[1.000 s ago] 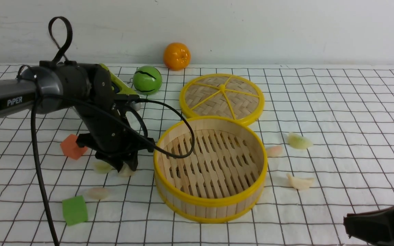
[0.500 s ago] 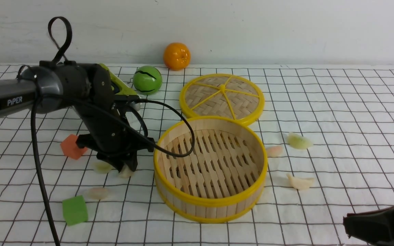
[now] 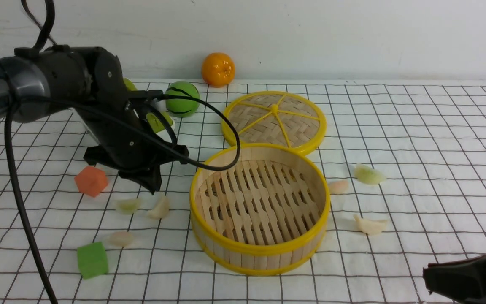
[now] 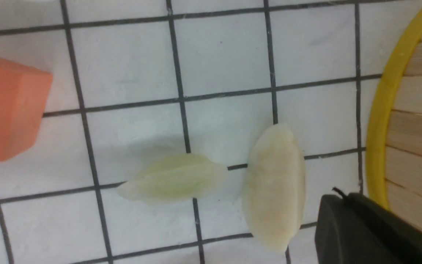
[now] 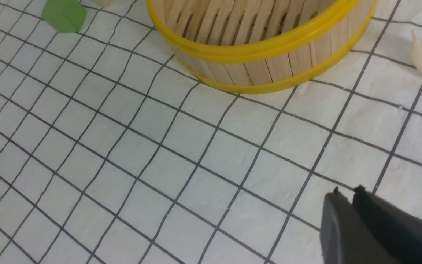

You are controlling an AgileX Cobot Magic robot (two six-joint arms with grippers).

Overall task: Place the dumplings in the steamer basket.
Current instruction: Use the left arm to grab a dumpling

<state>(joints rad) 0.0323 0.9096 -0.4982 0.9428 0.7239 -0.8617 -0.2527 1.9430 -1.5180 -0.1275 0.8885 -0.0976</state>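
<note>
**Six dumplings on the cloth, both grippers empty**

The left gripper hangs over the checked cloth, just left of the basket. Its jaws are pinched together with nothing between them. Right under its tips lies the white dumpling, near the basket's wall but not touching it. Just beside it, on the side away from the basket, sits the green dumpling. The left wrist view shows a sliver of cloth between the two. The pink dumpling lies closer to me, next to the green cube. The orange cube sits left of the gripper.

Three more lie right of the basket. The second pink dumpling is just beside the wall, the second green dumpling a little farther out, and the second white dumpling nearer me.

The right gripper hovers low at the near right corner. Its jaws are all but touching and hold nothing. It is apart from the basket.

The lid lies flat behind the basket.
</note>
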